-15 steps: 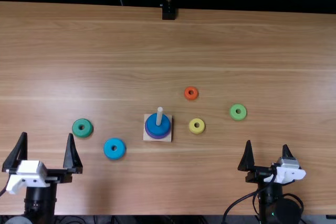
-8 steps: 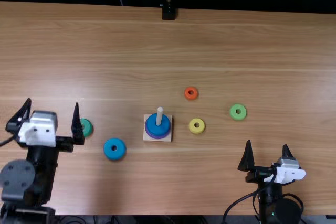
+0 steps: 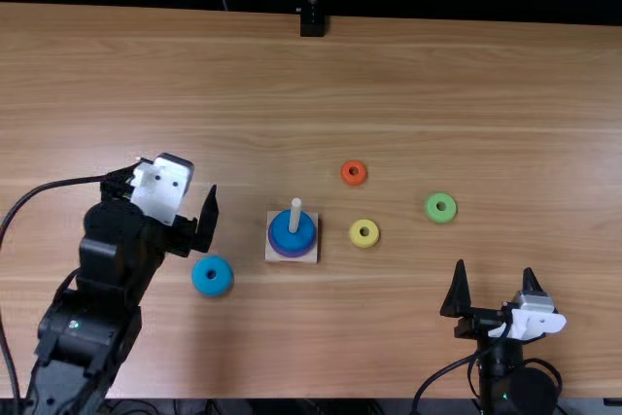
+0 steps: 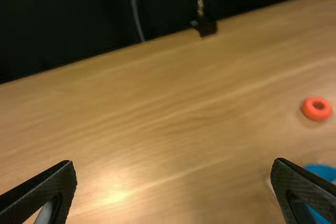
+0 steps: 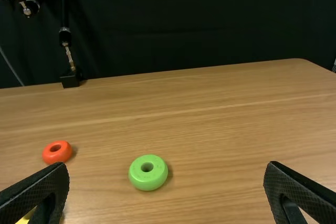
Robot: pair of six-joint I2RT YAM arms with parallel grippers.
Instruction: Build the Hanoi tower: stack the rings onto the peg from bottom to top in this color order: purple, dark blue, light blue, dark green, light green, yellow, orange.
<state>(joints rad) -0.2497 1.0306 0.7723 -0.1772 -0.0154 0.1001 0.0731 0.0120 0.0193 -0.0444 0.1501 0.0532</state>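
The left gripper point(image 3: 180, 172) and right gripper point(image 3: 494, 265) are spread wide. The peg point(image 3: 295, 216) is circled by a blue ring point(image 3: 283, 239) over a purple ring point(image 3: 292, 255).

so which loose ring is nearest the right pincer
The light green ring, lying flat ahead of the right pincer; the yellow ring and orange ring lie farther left, nearer the peg.

Yeah, couldn't make out any text, labels, numbers or signs on anything in any of the views, sorry folks.
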